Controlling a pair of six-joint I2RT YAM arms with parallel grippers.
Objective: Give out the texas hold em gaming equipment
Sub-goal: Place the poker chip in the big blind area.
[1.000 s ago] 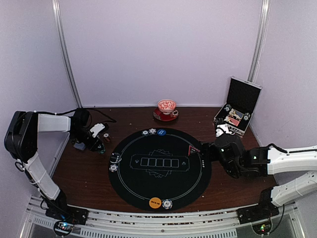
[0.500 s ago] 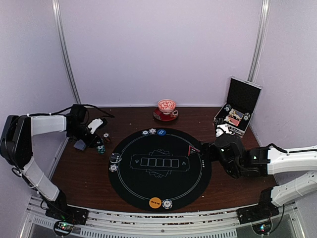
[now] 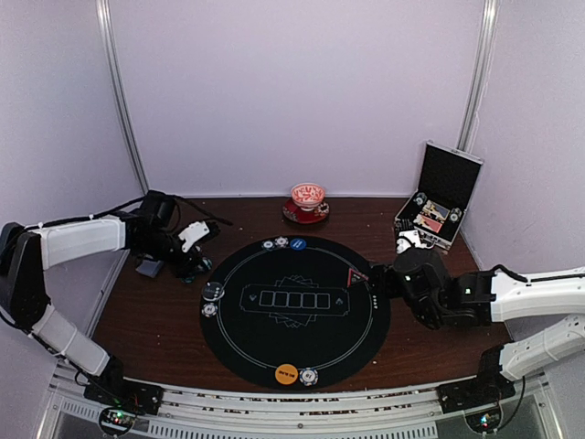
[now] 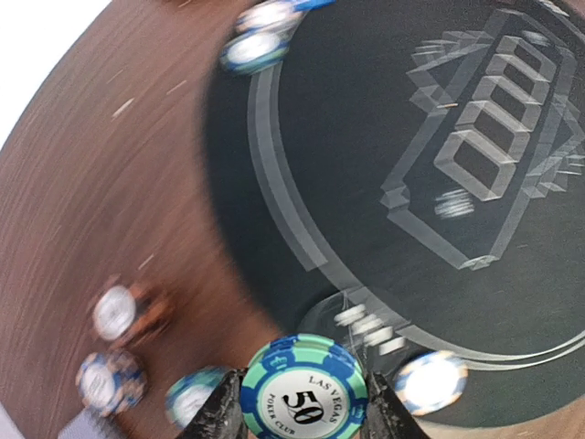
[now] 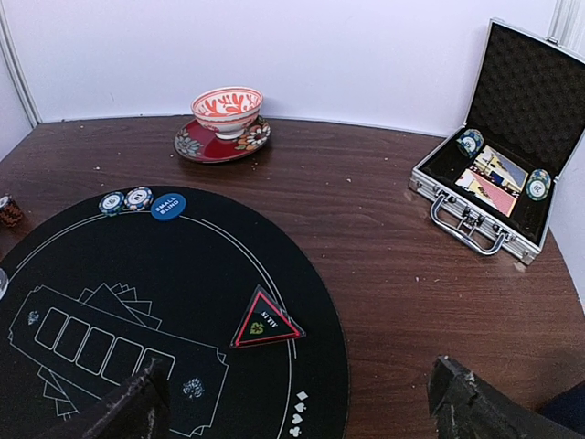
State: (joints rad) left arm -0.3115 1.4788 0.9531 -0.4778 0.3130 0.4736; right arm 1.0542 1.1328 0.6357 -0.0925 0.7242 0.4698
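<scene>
Claws: L claw [image 4: 304,409] clamps teal 50 chip [image 4: 304,389], btm centre of wrist frame, by mat [image 4: 366,183] rim. R claw [image 5: 306,412] gapes, empty. Best lower it flat beside rim chip [image 4: 431,381] w/o nudging; release late.

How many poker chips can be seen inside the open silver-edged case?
2. One poker chip sits at the left end of the open case, the other at its right end, with printed cards between them. Others may lie hidden behind the near wall.
</scene>
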